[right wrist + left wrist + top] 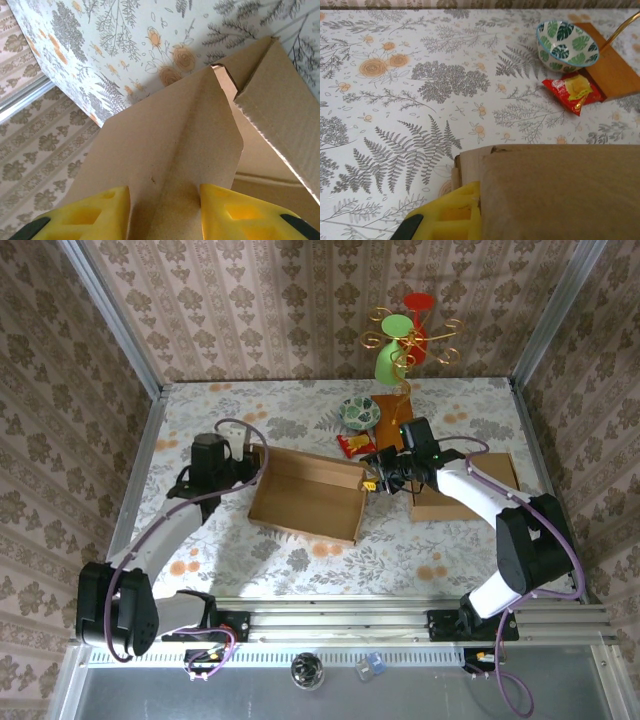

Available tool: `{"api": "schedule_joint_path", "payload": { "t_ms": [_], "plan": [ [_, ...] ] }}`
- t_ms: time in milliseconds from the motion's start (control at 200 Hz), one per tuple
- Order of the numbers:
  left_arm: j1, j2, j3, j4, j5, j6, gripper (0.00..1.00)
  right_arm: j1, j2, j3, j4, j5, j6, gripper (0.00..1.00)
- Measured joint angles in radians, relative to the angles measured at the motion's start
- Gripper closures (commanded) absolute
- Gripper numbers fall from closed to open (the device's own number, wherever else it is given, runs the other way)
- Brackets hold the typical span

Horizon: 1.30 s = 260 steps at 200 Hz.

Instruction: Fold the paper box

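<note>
- My right tool (pixel 165 202) stands open, a flap (pixel 170 140) of the box (pixel 305 498) between its fingers.
- My left tool (pixel 243 462) touches the box's other end; it is almost shut.

top: overhead, looking down, far | wrists: close, low | shared: paper box (pixel 307 495)

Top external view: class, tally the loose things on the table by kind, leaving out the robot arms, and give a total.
Cardboard: 2, the open box and the second box
Patterned bowl: 1
Red snack packet: 1
Gold stand on a wooden base: 1
Cups on the stand: 2, the green cup and the red cup
Total: 7
</note>
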Motion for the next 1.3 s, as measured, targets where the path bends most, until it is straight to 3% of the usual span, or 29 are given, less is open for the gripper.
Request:
{"api": "schedule_joint_path", "payload": {
  "t_ms": [245,310,485,945,1135,1300],
  "plan": [
    [0.006,-0.071,-0.156,0.172,0.034,-0.055,1.0,0.0,-0.007,0.0,-0.013,0.04,-0.167,0.6],
    [0.005,-0.095,-0.191,0.196,0.043,-0.07,0.94,0.0,-0.009,0.0,-0.026,0.05,-0.216,0.6],
    [0.005,-0.164,-0.259,0.218,0.055,-0.111,0.92,0.003,-0.01,0.0,-0.051,0.06,-0.32,0.62],
    [-0.002,-0.239,-0.33,0.184,0.063,-0.251,0.79,0.013,-0.01,-0.003,-0.056,0.086,-0.427,0.65],
    [-0.002,-0.239,-0.331,0.119,0.066,-0.306,0.67,0.023,-0.008,-0.004,-0.056,0.095,-0.45,0.67],
    [-0.002,-0.241,-0.331,0.041,0.066,-0.346,0.65,0.035,0.0,-0.004,-0.075,0.115,-0.479,0.67]
  ]
}}
